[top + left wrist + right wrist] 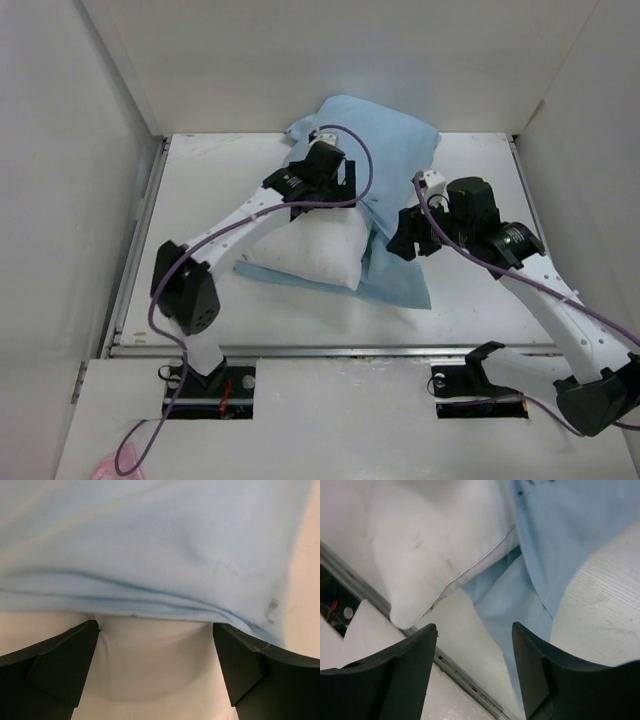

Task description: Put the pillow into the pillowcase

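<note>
Roughly half the job looks done. The pillow (305,248) lies at the middle of the table (200,190), its far end covered by the pillowcase (385,140), its near end bare and sticking out toward the arm bases. The case's lower layer runs under the pillow and spreads out flat past its right near corner.

The left gripper (325,195) sits on top of the pillow, right at the case's mouth. In the left wrist view its fingers (55,665) are spread wide and hold nothing; white pillow shows between them and the blue hem crosses just ahead.

The right gripper (408,243) hangs just off the pillow's right side, above the loose blue flap. In the right wrist view its fingers (395,680) are also wide apart and empty, looking down on the pillow's near corner and the cloth beside it.

What is left, I judge: take hold of the hem on both sides and draw it toward the pillow's near end, or push the pillow deeper, until no white shows.
</note>
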Available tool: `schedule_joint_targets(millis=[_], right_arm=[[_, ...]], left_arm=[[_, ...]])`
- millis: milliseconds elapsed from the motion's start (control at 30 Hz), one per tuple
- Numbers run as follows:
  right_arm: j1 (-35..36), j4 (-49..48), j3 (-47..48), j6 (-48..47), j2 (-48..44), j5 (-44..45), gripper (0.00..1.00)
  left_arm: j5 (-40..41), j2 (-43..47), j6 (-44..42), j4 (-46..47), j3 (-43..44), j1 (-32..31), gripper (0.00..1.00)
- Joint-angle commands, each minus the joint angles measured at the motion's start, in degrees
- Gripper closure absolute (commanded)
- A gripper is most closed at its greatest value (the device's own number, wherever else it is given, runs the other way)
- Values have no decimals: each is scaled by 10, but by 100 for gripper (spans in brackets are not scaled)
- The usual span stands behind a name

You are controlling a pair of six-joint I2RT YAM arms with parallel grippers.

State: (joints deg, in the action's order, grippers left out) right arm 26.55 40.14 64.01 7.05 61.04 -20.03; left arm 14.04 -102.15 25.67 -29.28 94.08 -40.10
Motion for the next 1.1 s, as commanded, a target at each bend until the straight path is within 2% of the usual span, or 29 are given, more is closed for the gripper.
schedule_joint_targets(millis=[0,67,167,300,333,400,533,633,667,700,733,767,933,1067], right_arm=[[-4,-6,54,-5,10,73,31],[-10,-22,70,-18,32,89,30],[-10,-44,100,-42,93,105,30],[19,-50,165,-103,194,72,30],[35,-50,192,-111,212,97,21],[47,-61,211,-123,259,118,21],[47,-108,225,-123,313,132,21],[47,-116,249,-111,353,169,26],[47,-116,259,-111,362,179,53],[42,-116,272,-111,368,185,74],[42,-110,272,-104,368,185,90],[42,-96,282,-104,368,185,100],[57,-67,287,-104,294,101,100],[83,-4,317,-112,242,13,100]], left_arm=[[-59,105,-11,48,-56,3,0],[-101,152,-6,54,-107,3,0],[-101,190,-12,38,-146,-4,0],[-102,237,-21,11,-188,-17,0],[-102,244,-26,5,-197,-23,0],[-102,245,-26,11,-227,-24,0],[-94,165,-26,29,-220,-24,0],[-82,117,-33,29,-187,-17,53],[-82,94,-33,34,-180,-7,70],[-82,88,-26,34,-173,-1,100],[-82,88,-19,40,-167,6,100],[-82,88,-14,50,-167,6,100],[-73,101,-8,165,-150,24,100],[-57,81,-7,259,-76,24,100]])
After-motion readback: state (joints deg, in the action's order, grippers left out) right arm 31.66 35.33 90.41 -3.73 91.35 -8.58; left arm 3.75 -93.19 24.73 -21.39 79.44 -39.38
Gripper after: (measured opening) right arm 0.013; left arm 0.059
